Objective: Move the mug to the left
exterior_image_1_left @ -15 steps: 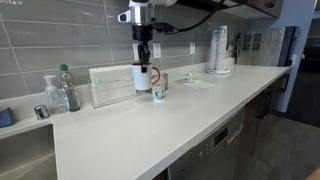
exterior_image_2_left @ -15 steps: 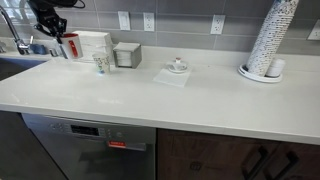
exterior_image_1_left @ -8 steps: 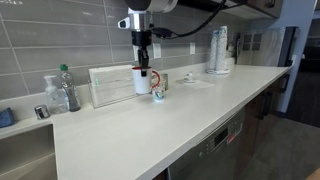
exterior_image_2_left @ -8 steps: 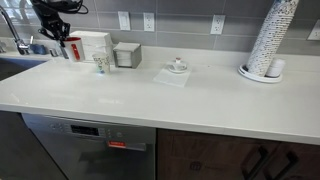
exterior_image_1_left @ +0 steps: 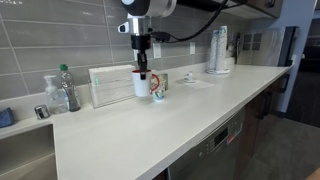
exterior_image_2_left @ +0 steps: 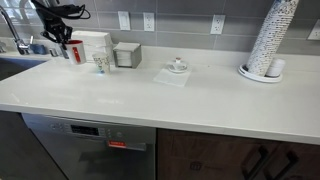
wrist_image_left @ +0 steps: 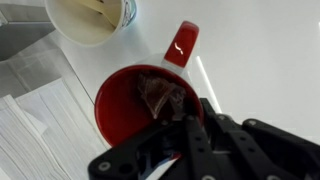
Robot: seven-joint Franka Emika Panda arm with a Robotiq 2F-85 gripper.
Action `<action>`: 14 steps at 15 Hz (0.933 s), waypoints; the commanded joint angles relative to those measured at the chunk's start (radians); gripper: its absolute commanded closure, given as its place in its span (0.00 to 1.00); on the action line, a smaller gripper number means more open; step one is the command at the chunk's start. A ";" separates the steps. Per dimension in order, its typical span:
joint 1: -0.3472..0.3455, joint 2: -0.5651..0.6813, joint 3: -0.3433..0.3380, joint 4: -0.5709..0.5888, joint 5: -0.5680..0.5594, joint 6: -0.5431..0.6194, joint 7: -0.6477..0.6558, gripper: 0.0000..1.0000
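Observation:
The mug (exterior_image_1_left: 141, 84) is white with a red inside and a reddish handle. It is next to the white box by the wall, and also shows in an exterior view (exterior_image_2_left: 75, 51). My gripper (exterior_image_1_left: 142, 66) comes down from above and is shut on the mug's rim. In the wrist view the mug's red inside (wrist_image_left: 135, 105) lies just ahead of my gripper (wrist_image_left: 178, 128), with something crumpled in it and the handle (wrist_image_left: 182, 45) pointing away. Its base is held above the counter.
A teal-patterned cup (exterior_image_1_left: 158, 93) stands right beside the mug (exterior_image_2_left: 99, 64) (wrist_image_left: 95, 15). A white box (exterior_image_1_left: 108, 86) is behind it. There are also a metal box (exterior_image_2_left: 127, 55), a dish on a napkin (exterior_image_2_left: 178, 68), a tall cup stack (exterior_image_2_left: 270, 40), bottles (exterior_image_1_left: 66, 90) and a faucet (exterior_image_2_left: 20, 38).
My gripper and the mug have moved down a little toward the counter, close to the patterned cup. Nothing else moved.

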 commanded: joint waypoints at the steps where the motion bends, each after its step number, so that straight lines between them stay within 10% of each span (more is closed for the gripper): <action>1: -0.001 0.093 -0.002 0.078 -0.029 0.043 0.091 0.98; 14: -0.024 0.248 -0.010 0.197 -0.050 0.109 0.157 0.98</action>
